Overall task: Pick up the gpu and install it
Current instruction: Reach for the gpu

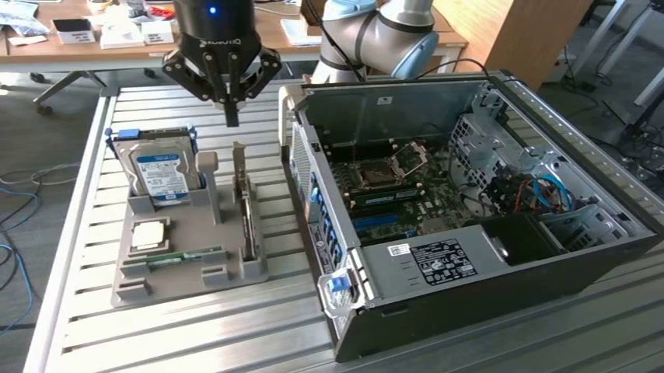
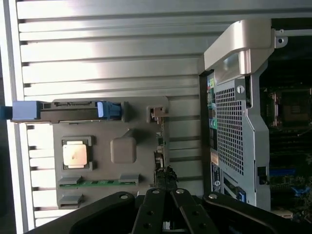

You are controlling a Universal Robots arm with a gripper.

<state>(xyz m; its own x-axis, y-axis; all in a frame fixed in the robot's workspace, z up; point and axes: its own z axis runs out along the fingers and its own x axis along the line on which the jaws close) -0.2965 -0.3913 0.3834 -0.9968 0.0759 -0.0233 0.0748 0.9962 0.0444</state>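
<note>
The gpu [image 1: 246,208] stands on its long edge in a slot along one side of the grey holder tray [image 1: 236,273], its silver bracket end up. My gripper [image 1: 230,118] hangs high above the card and clear of it, fingers shut to a point with nothing between them. In the wrist view the gpu [image 2: 159,146] appears edge-on as a thin strip, and my gripper [image 2: 165,181] lies over one end of it. The open computer case [image 1: 467,210] lies on its side beside the tray, motherboard [image 1: 415,194] exposed.
The tray also holds an upright hard drive [image 1: 161,167] with a blue-white label, a square processor [image 1: 151,233] and a narrow green RAM stick [image 1: 186,256]. Everything rests on a slatted metal table [image 1: 155,334]. A cluttered desk [image 1: 104,35] stands behind.
</note>
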